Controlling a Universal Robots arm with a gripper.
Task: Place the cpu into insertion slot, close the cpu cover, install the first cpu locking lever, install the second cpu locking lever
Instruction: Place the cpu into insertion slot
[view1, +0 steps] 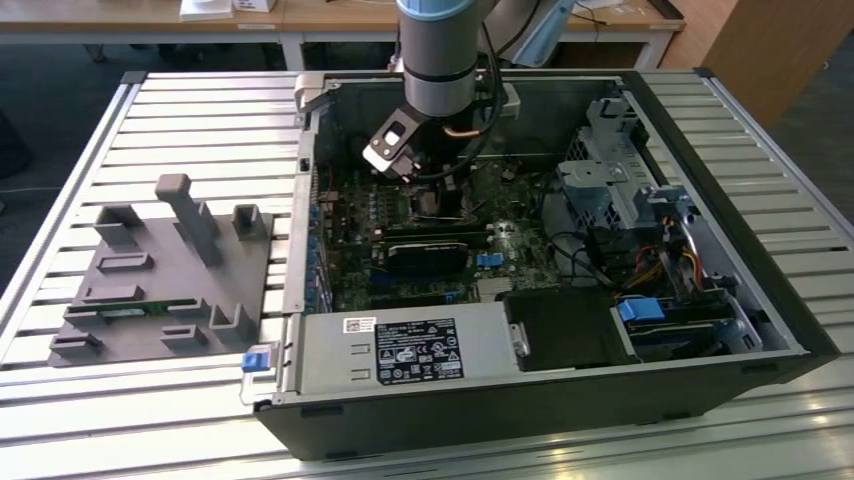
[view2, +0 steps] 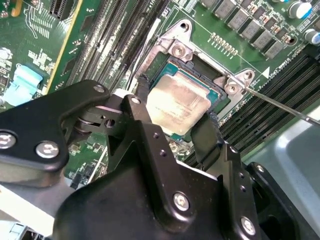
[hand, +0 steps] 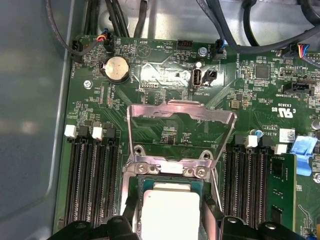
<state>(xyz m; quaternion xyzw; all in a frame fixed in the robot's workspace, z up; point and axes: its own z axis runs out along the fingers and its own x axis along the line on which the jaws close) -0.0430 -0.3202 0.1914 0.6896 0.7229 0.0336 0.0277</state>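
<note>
Silver cpu cover (hand: 180, 111) — upright, open

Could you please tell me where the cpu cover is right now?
In the first wrist view the cpu cover stands swung open, hinged right beside the cpu, between the two banks of memory slots.
</note>
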